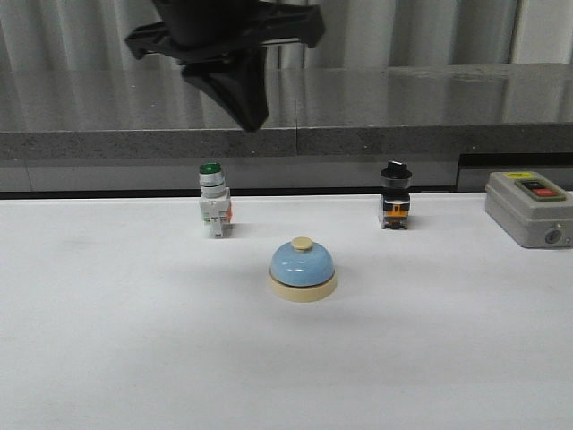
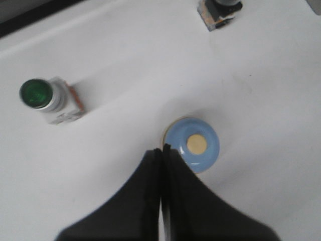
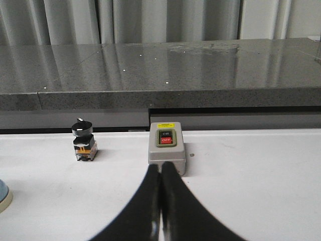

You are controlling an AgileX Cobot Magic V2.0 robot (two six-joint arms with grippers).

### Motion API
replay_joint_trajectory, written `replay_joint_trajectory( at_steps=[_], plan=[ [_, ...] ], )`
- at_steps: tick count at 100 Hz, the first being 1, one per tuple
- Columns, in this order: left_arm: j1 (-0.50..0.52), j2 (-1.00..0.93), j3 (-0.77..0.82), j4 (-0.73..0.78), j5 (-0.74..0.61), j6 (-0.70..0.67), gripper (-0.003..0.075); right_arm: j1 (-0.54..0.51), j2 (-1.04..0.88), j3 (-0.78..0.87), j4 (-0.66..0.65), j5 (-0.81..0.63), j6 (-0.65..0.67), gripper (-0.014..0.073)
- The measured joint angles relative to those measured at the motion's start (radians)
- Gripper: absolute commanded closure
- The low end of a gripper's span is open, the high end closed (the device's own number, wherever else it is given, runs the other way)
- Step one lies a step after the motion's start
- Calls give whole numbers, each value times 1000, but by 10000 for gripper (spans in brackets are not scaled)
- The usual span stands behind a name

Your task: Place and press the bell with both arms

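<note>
Front view: one light-blue dome bell w/ cream knob (image 1: pixel 303 269) below left gripper (image 1: pixel 249 112) — fingers together; two switches, one grey box; right gripper (image 3: pixel 161 173) also pressed together.

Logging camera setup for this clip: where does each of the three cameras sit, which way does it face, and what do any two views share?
Front: looks forward over the white table at the bell; the left gripper hangs above, pointing down.
Left wrist: high, looking down on the bell, green-capped switch and black-knobbed switch; fingers closed.
Right wrist: low, facing the grey switch box and dark counter; right gripper closed.
All three share the black-knobbed switch.
</note>
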Motion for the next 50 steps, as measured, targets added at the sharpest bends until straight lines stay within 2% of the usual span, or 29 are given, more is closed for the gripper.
replay_joint_trajectory(
  at_steps=[50],
  plan=[
    [283,-411,469,-5,-197,-35,741,0,0,0,0,0,0,653]
  ],
)
